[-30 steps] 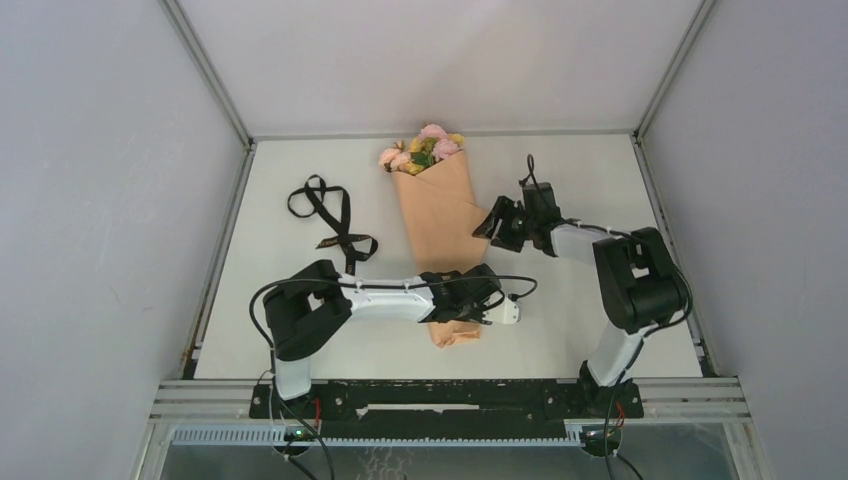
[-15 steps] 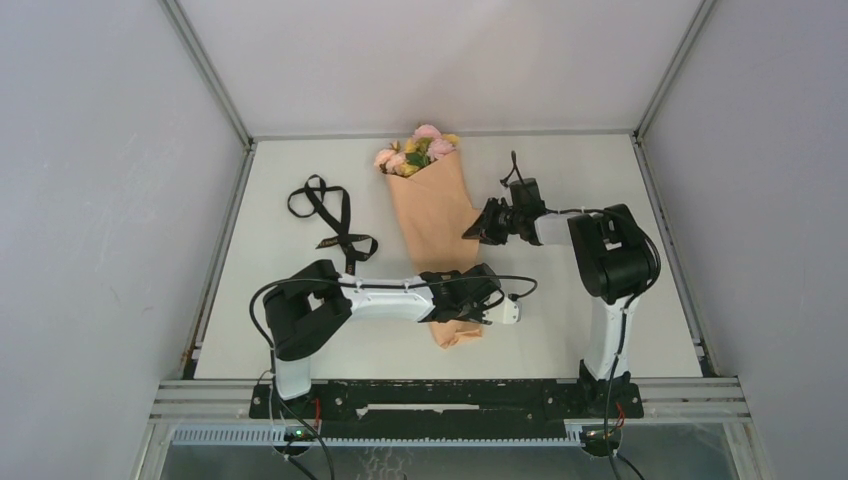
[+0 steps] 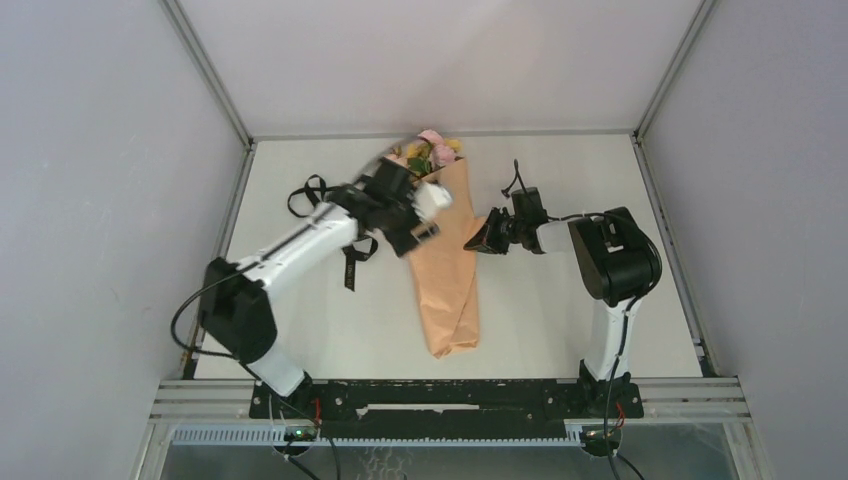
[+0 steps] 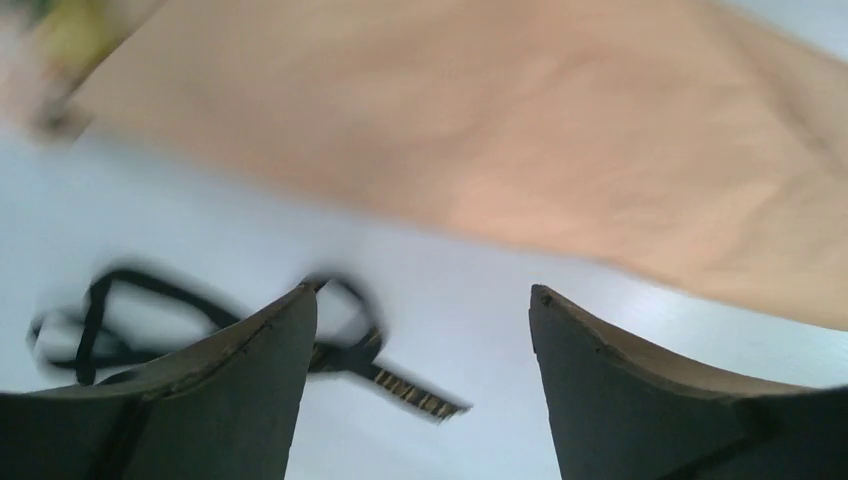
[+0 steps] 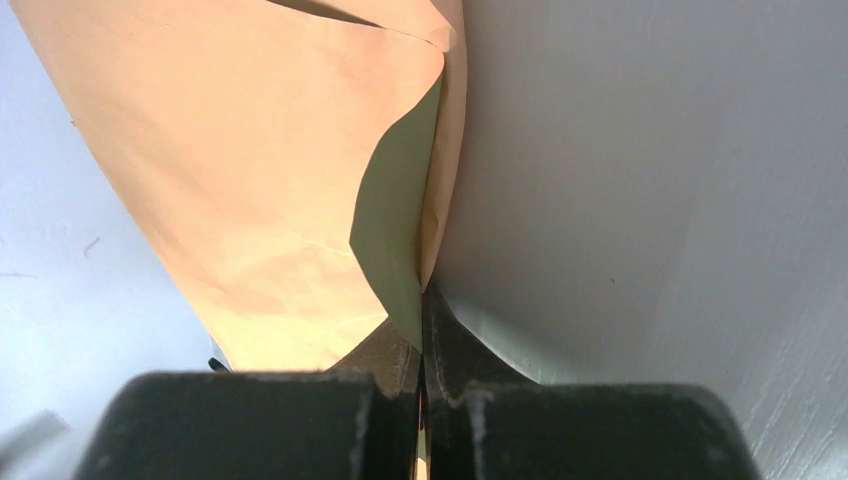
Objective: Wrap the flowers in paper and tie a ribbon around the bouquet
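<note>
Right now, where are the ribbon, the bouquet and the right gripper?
ribbon (image 4: 410, 392): left wrist view, on its gold-lettered end.
bouquet (image 3: 446, 275): top external view, on the middle of its peach cone.
right gripper (image 3: 474, 242): top external view, at the fingertips, shut on the bouquet's edge.

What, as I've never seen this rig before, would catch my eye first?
The peach-orange bouquet lies down the middle of the table, pink and yellow flowers at its far end. The right gripper is shut on the bouquet's right edge, while the left gripper hangs open between the bouquet and the black ribbon.
</note>
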{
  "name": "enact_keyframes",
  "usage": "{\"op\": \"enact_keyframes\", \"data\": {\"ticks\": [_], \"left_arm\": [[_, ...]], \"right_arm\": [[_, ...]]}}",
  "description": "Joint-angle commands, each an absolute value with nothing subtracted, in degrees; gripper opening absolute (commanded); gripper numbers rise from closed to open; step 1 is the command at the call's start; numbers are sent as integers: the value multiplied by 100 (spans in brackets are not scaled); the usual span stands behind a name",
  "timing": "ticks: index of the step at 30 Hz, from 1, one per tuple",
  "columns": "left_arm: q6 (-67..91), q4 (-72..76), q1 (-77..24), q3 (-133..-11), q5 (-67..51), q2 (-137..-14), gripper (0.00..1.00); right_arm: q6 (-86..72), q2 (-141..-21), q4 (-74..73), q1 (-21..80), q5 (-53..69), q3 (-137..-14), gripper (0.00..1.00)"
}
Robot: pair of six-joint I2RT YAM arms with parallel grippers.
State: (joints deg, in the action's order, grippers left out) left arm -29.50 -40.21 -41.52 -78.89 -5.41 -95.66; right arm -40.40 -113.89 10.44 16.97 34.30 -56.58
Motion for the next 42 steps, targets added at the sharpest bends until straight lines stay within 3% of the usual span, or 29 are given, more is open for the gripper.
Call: {"op": "enact_keyframes", "data": {"ticks": [1,6,12,18,25,29,30,33,35,42], "left_arm": [[-2378,-4526,-2651,-7924,-546,-9138,80],[-2774,-4554,-1518,-7606,-474,-9451,66],[-4372,-4424,-1677,-6553,-1268,-9092,74],[-4970,-3344,-2017,-6229,-536,-9446,79],[-4974,-3259,-2182,-6655,256,-10270,77],[-4920,-3403,-2197,-6727,266,-10404,65],[-4900,-3400,-2204,-6743,229,-10415,57],[-4810,-3534,-2221,-6850,-234,-10393,29],[-4686,-3614,-2268,-6950,-362,-10308,2],[-3645,-5014,-2215,-8212,-1796,-8237,0]], "right_arm": [[-3953,-11057,918,1811,3257,-5581,0],[-3859,-10952,817,1862,3157,-5581,0],[-3804,-11025,770,1863,3264,-5573,0],[-3813,-11011,770,1902,3304,-5531,0],[-3740,-10903,653,1889,3261,-5520,0],[-3726,-10867,624,1862,3245,-5511,0],[-3734,-10857,628,1851,3251,-5510,0],[-3739,-10808,628,1811,3256,-5508,0],[-3724,-10774,593,1805,3245,-5509,0],[-3670,-10728,497,1729,3235,-5506,0]]}}
